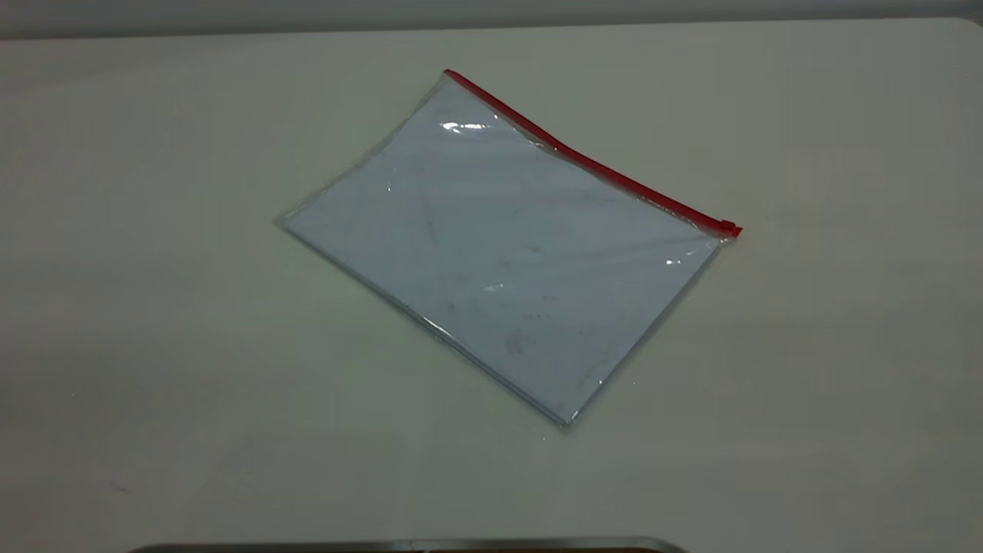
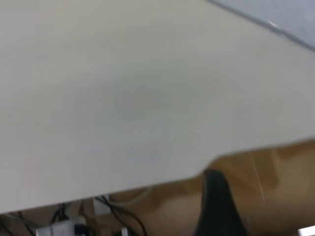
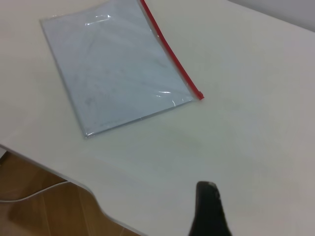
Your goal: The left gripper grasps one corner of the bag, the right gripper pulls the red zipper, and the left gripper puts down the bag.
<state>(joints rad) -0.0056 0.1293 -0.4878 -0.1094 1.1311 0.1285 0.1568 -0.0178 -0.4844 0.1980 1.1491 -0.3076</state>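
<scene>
You have the bag (image 1: pixel 507 253) lying flat on the pale worktop (image 1: pixel 153 346), a little beyond the middle, turned at an angle. Its red zipper (image 1: pixel 584 157) runs along the far-right long edge, from the far corner down toward the right, and the small slider tab (image 1: pixel 728 227) sits at the right-hand end of that strip. The corner of the bag (image 1: pixel 449 75) at the strip's other end points away, toward the far edge of the worktop. Nothing touches the pouch.

Neither arm appears in the exterior view. From the left wrist you see only one dark fingertip of the left end effector (image 2: pixel 219 206), off the worktop's edge, with a sliver of the bag's edge (image 2: pixel 275 19) well apart from it. From the right wrist you see one dark fingertip of the right end effector (image 3: pixel 209 211) above bare worktop, well apart from the bag. You cannot tell how wide either end effector stands.
</scene>
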